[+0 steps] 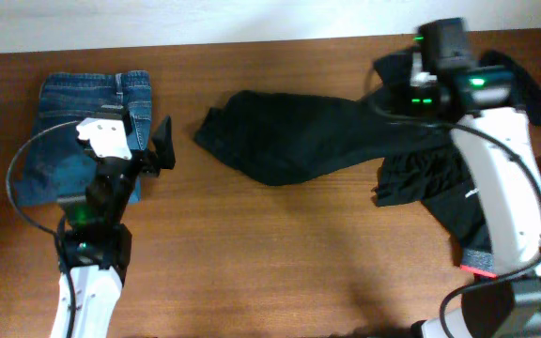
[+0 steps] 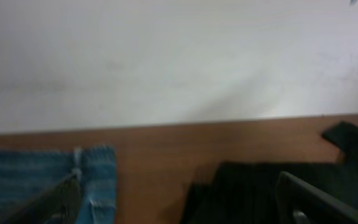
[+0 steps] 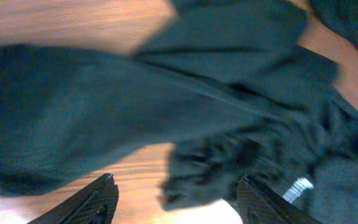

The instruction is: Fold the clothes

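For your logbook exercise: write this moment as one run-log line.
left gripper: open, empty | right gripper: open over black trousers | jeans: folded

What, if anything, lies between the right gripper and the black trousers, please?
Nothing visible does. The right gripper, jaws open, hangs over the black trousers with no other object between them. The folded jeans lie well off to the left, by the left gripper.
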Available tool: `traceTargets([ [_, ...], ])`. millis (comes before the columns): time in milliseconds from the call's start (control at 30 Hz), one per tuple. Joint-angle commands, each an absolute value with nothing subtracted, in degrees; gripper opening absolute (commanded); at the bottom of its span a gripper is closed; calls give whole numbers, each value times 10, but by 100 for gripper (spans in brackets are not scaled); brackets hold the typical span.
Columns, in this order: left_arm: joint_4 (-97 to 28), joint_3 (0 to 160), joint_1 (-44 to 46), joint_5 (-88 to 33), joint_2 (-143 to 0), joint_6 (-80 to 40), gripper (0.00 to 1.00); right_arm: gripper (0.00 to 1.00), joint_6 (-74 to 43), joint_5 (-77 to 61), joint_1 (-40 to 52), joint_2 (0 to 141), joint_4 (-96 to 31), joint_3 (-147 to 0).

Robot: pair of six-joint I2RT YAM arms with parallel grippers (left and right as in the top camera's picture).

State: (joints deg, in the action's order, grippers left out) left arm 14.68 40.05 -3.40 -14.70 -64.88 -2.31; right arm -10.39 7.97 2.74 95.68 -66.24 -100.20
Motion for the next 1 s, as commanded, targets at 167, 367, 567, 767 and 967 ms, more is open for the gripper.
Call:
traceTargets([
  [167, 111, 537, -25, -199, -791, -135, 99, 69, -110, 32, -68, 939, -708, -1012],
  [367, -139, 793, 11, -202, -947, -156, 99, 70, -108, 28, -83, 939, -734, -1012],
  [567, -284, 1034, 37, -264, -1126, -137, 99, 70, -108, 28, -83, 939, -745, -1012],
  [767, -290, 1129, 57, -298, -1267, -137, 99, 70, -108, 28, -83, 939, -748, -1012],
  [967, -287, 1129, 75, -297, -1345, -137, 99, 70, -108, 28, -83, 939, -748, -1012],
])
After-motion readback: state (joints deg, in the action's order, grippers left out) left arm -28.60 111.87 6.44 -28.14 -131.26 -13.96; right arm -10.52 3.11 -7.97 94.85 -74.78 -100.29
